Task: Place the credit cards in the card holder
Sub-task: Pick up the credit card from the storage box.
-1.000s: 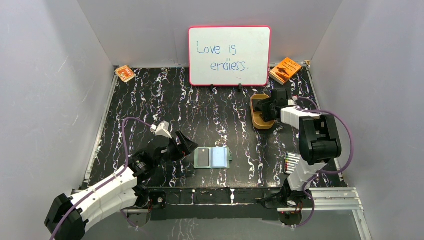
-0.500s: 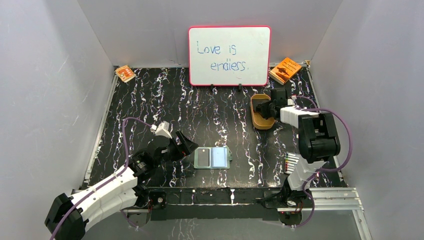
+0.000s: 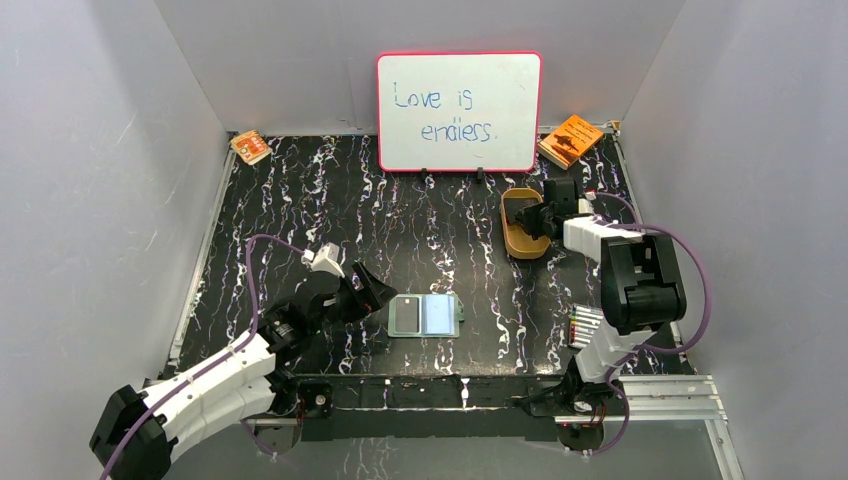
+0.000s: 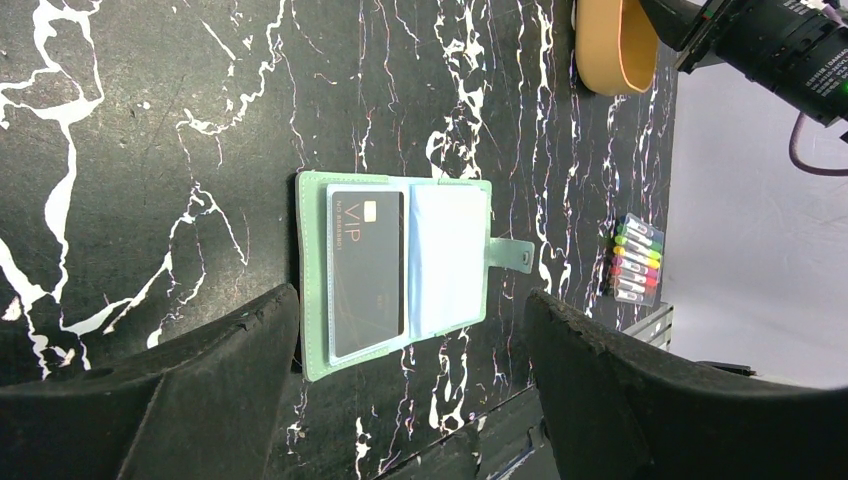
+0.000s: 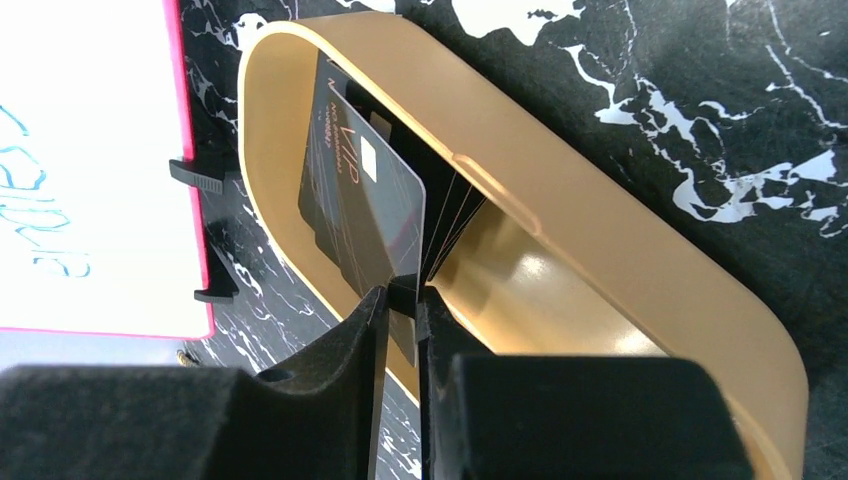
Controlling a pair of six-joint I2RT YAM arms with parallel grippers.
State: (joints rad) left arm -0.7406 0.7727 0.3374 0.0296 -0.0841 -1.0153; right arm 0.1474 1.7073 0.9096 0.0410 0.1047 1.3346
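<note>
1. Black marbled table (image 3: pixel 420 200): hemmed by pale walls at left, right and back, with a wide bare stretch across the middle and the left half.
2. Whiteboard (image 3: pixel 459 110): stands upright at the back edge, pink-framed.
3. Left gripper (image 3: pixel 372 296): hovers low just left of the card holder, jaws spread wide and gripping nothing; in the wrist view frames the holder between the two fingers.
4. Right gripper (image 5: pixel 400 295): reaches into the tan oval tray, fingers closing on the lower edge of a credit card.
5. Tan oval tray (image 3: pixel 512 240): sits right of centre, near the whiteboard's right corner, with a raised rim all round.
6. Card holder (image 3: pixel 425 315): lies open and flat near the front edge, well apart from the tray, clasp tab pointing right.
7. Orange booklets (image 3: pixel 570 139) (image 3: pixel 250 147): lie in the two back corners.
8. Marker set (image 3: pixel 583 326): lies close to the front-right edge.
9. Credit cards: one (image 4: pixel 366 270) flat in the holder's left half; several inside the tray, one between the closing fingers.
</note>
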